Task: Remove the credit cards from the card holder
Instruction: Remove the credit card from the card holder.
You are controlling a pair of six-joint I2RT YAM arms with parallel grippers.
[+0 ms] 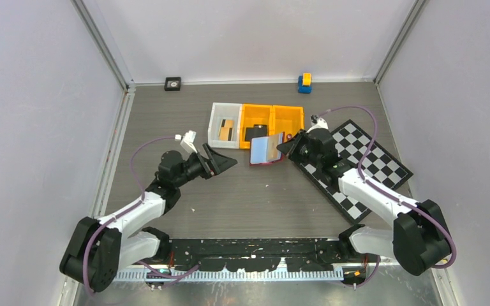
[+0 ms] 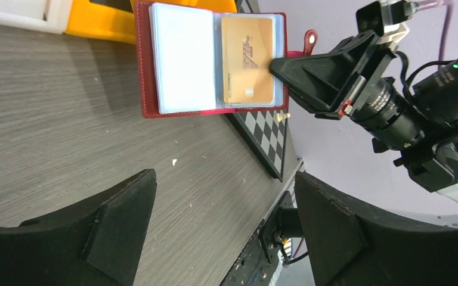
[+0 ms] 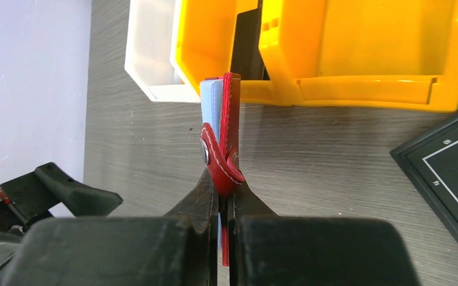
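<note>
Jaws of the right gripper [image 3: 223,202] clamp the snap-tab edge of the card holder [image 2: 185,59], holding it open and upright beside the yellow bins [image 3: 358,53]. The left gripper [image 2: 223,196] faces it, jaws wide, not touching. One credit card [image 2: 248,59] shows in a sleeve, so the pull-out seems in hand: the left jaws would need to advance and pinch its edge.

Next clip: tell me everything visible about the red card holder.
The card holder is a small red folding wallet, leather-like with pale stitching, a snap tab and pale bluish clear sleeves. It is open like a book, with one tan card showing in a sleeve. The right gripper is shut on its tab edge and holds it on edge in front of the orange bins. Whether it touches the table is unclear.
</note>
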